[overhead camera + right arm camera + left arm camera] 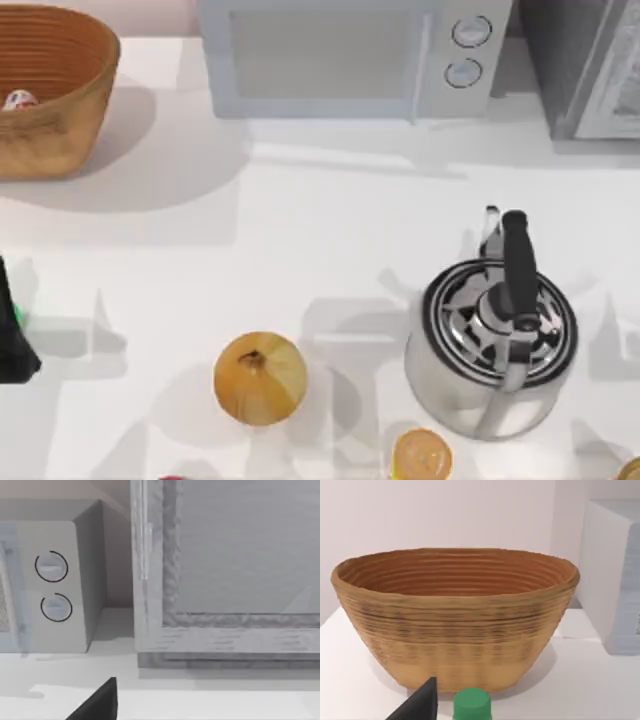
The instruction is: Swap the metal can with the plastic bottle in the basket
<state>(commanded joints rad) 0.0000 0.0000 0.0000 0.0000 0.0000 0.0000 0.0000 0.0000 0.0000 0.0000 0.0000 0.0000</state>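
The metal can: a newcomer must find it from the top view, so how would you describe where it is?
Start at the big brown wicker basket in the table's far left corner, left of the microwave. The metal can lies inside it, at the picture's left edge. It is tiny, red and white, far smaller than the onion.

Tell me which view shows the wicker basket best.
The left wrist view: the wicker basket appears whole, side on, with its ribbed inside. The top view cuts it off at the table's far left corner. The right wrist view faces the microwave.
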